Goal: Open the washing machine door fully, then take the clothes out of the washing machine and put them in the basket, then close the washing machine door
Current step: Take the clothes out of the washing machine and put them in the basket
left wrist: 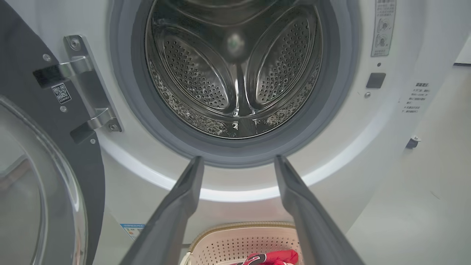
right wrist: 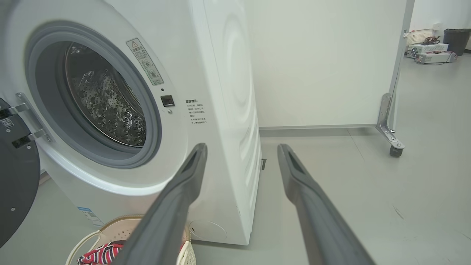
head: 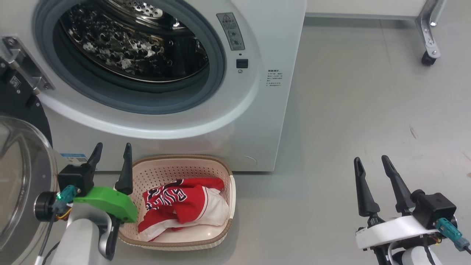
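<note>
Grey floor (head: pixel 349 110), white panel (right wrist: pixel 323 62) on castors far right; the machine (head: pixel 257 121) stands far left, mouth facing me. My left gripper (head: pixel 113 147) and right gripper (head: pixel 371 160) gape wide, holding nothing; the door (head: pixel 22 176) hangs swung open at left; the clothes (head: pixel 184 206) lie in the basket (head: pixel 176 162) just before the machine, near my left gripper.

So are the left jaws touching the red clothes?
Apart. Head view: the left gripper has its jaws open, up by the basket rim, with bare basket showing between them and the clothes.
</note>
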You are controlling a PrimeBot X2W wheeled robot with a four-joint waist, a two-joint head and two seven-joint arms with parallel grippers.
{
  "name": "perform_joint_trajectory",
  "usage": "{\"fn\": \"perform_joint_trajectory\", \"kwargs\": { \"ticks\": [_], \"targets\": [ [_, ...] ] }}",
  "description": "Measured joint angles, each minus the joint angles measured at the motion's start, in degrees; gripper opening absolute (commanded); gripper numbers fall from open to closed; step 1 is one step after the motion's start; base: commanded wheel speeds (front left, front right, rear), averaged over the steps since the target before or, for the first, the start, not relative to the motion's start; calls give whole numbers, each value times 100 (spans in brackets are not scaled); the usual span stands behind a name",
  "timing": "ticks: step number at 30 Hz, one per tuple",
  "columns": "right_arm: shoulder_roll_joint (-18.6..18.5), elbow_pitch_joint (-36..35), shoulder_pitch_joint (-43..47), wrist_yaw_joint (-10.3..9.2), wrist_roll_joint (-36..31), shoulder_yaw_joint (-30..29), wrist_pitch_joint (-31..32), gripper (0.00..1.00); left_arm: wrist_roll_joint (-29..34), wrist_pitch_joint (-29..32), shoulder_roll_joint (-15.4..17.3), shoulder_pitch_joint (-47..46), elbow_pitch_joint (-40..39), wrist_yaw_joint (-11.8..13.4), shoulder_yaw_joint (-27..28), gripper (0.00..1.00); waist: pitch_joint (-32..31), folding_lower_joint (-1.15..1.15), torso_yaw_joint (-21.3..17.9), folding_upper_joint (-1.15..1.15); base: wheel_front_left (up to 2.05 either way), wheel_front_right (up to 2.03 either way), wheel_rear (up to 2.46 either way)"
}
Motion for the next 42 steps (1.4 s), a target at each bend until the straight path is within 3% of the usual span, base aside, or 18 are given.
{"fn": "perform_joint_trajectory", "kwargs": {
  "ticks": [15, 42],
  "targets": [
    [63, -42, 593, 0, 133, -125, 0, 100, -267, -7, -22, 1316, -724, -4, -24, 100, -717, 0, 113, 0, 0, 0, 0],
    [65, -215, 786, 8, 133, -112, 0, 100, -354, -7, -22, 1791, -1354, -5, -232, 100, -810, 0, 18, 0, 0, 0, 0]
  ]
}}
